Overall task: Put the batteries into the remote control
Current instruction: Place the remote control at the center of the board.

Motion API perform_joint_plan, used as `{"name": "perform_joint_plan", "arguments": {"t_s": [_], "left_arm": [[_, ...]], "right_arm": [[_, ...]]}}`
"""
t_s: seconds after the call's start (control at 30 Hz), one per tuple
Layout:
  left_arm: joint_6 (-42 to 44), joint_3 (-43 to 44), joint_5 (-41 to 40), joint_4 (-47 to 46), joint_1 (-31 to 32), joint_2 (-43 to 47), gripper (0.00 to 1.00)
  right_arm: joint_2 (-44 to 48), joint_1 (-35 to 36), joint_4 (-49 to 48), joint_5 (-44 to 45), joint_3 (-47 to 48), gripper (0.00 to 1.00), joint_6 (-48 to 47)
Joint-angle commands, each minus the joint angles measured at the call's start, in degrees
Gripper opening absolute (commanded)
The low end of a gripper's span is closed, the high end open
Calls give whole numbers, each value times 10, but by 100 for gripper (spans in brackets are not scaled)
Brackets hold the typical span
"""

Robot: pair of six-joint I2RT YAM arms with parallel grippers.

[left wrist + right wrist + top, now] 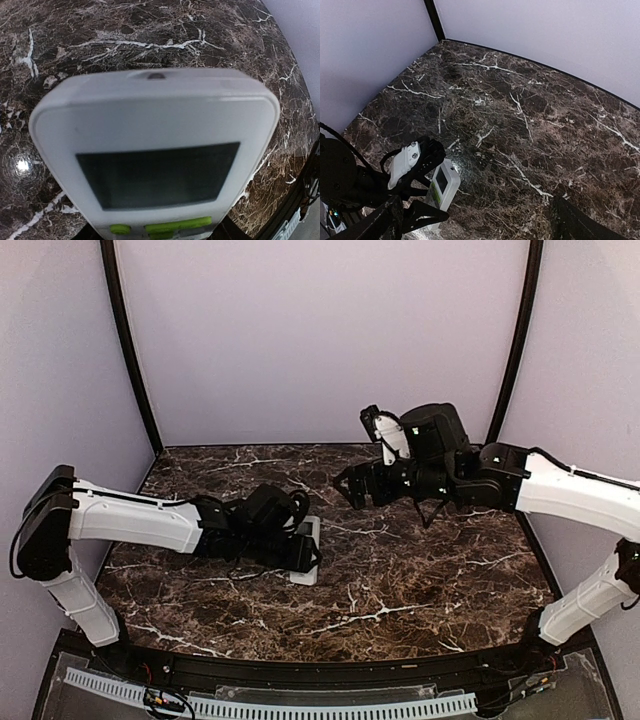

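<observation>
Remote control [311,530]: display-up, centre-left of table [430,585], clasped by left gripper [296,554]. Judged light, rigid and slick; best held across its long edges. Right gripper [349,486] hung spread, empty; batteries unseen.

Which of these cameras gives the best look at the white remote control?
The left wrist view: the remote control fills the frame, its dark display and green buttons plain. The top external view shows only its two ends; the right wrist view shows it small, display up.

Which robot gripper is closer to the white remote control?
Left. The left gripper is right at the remote control; the right gripper hangs in the air, farther back and right.
</observation>
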State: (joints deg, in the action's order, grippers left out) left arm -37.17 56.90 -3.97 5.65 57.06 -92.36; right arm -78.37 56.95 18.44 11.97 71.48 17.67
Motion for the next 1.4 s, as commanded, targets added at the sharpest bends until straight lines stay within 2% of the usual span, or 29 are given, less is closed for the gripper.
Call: {"name": "perform_joint_plan", "arguments": {"t_s": [0.0,0.3,0.63,0.83,1.0,1.03,1.1,1.37], "left_arm": [[-91,74,17,69,1,-45,26],[-231,152,8,198,1,-144,31],[-229,273,-10,331,1,-251,39],[-220,304,9,353,-1,-303,49],[-212,310,9,358,-1,-315,53],[-211,310,5,358,-2,-315,69],[-208,311,2,357,-2,-315,84],[-207,311,-11,360,-2,-300,88]], "right_arm": [[-18,-1,66,42,1,98,34],[-15,-1,59,45,-15,98,44],[-8,-1,60,49,-29,99,43],[-4,-1,60,53,-33,99,40],[-5,-1,57,54,-34,99,36],[-5,-1,59,54,-34,99,36],[-5,-1,60,54,-33,99,35],[-2,-1,64,57,-29,99,30]]}}
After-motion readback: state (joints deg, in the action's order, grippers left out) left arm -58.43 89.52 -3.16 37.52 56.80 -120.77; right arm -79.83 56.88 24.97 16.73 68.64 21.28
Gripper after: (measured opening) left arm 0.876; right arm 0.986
